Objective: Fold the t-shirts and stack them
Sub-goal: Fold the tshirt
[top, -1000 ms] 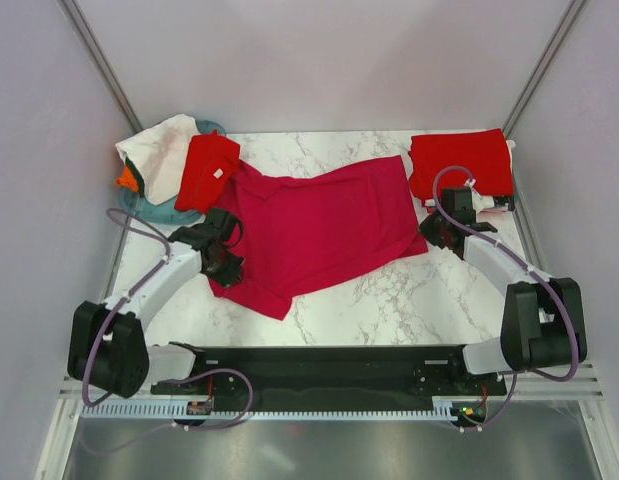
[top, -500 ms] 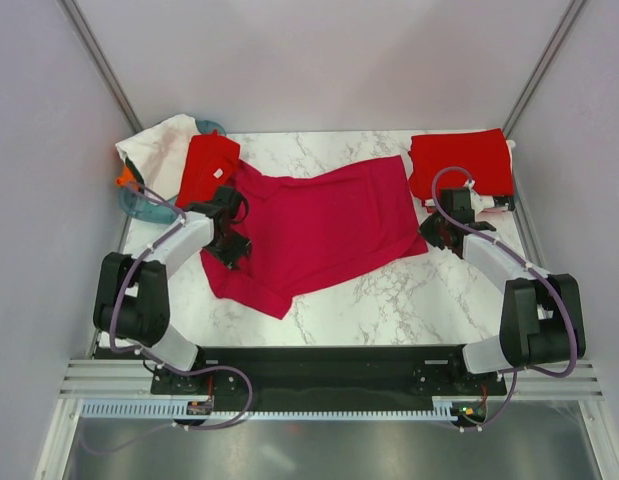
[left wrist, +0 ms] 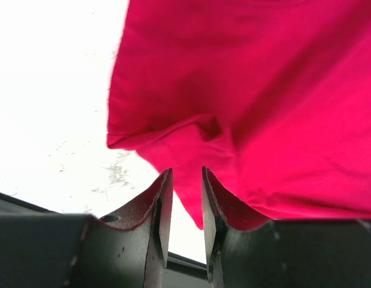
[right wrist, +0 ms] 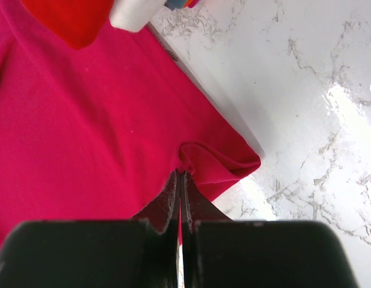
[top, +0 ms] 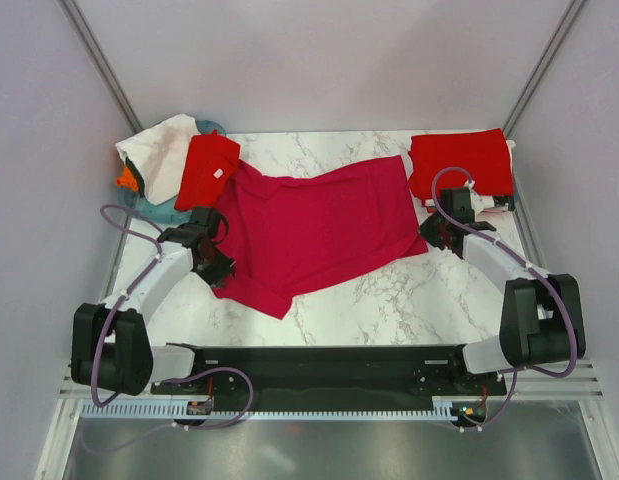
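The crimson-magenta t-shirt [top: 319, 225] lies spread flat across the middle of the marble table. My left gripper [top: 217, 268] is at its near left edge. In the left wrist view the left gripper [left wrist: 184, 180] stands narrowly open, with the crimson shirt [left wrist: 263, 90] lying below the tips and the table showing through the gap. My right gripper [top: 434, 232] is shut on the shirt's right near corner. In the right wrist view the right gripper [right wrist: 180, 177] pinches a raised fold of the cloth [right wrist: 83, 120].
A folded bright red shirt [top: 464, 160] lies at the back right, just beyond my right gripper. At the back left, a red shirt [top: 207, 168], a white shirt [top: 164, 150] and an orange one [top: 127, 180] hang over the teal basket [top: 161, 212].
My left gripper went in over the shirt's left side, then came back toward the near left edge. The right arm and the shirt's right corner have not moved.
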Available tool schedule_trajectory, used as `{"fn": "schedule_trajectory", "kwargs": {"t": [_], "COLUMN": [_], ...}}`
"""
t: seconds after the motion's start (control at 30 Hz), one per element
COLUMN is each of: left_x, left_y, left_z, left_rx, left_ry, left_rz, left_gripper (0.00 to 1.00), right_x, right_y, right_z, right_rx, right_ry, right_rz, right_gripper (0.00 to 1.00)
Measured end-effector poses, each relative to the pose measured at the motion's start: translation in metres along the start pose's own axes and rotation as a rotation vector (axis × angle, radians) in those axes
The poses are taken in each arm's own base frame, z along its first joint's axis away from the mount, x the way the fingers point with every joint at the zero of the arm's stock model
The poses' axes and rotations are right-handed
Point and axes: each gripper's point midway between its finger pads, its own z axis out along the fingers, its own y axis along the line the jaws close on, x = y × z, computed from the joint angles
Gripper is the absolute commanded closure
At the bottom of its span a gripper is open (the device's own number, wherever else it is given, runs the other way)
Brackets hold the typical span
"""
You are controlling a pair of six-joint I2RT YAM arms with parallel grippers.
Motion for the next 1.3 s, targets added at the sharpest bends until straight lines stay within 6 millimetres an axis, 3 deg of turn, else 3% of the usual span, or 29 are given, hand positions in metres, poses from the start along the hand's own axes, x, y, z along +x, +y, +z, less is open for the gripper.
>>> {"fn": "schedule_trajectory", "kwargs": {"t": [0.2, 0.53, 1.07, 1.17, 1.27, 1.3], "left_x": [0.008, 0.011, 0.011, 0.011, 0.012, 0.012], "left_y": [0.014, 0.02, 0.034, 0.035, 0.037, 0.037], "left_z": [0.007, 0.018, 0.041, 0.043, 0.044, 0.044], "left_rx": [-0.032, -0.06, -0.135, -0.139, -0.141, -0.141], "left_ry": [0.021, 0.025, 0.017, 0.013, 0.015, 0.017], "left_rz": [0.031, 0.045, 0.06, 0.06, 0.062, 0.066], "left_gripper": [0.66, 0.64, 0.57, 0.62, 0.95, 0.98], "right_x": [0.0, 0.01, 0.012, 0.012, 0.012, 0.012], "right_y": [-0.001, -0.012, -0.011, -0.011, -0.011, -0.011], "right_z": [0.0, -0.001, 0.001, 0.001, 0.001, 0.001], "right_rx": [0.001, 0.01, -0.008, -0.008, -0.008, -0.008], "right_ry": [0.001, 0.011, 0.008, 0.008, 0.008, 0.008], "right_rz": [-0.004, -0.018, -0.026, -0.026, -0.026, -0.026], "right_gripper": [1.0, 1.0, 1.0, 1.0, 1.0, 1.0]}}
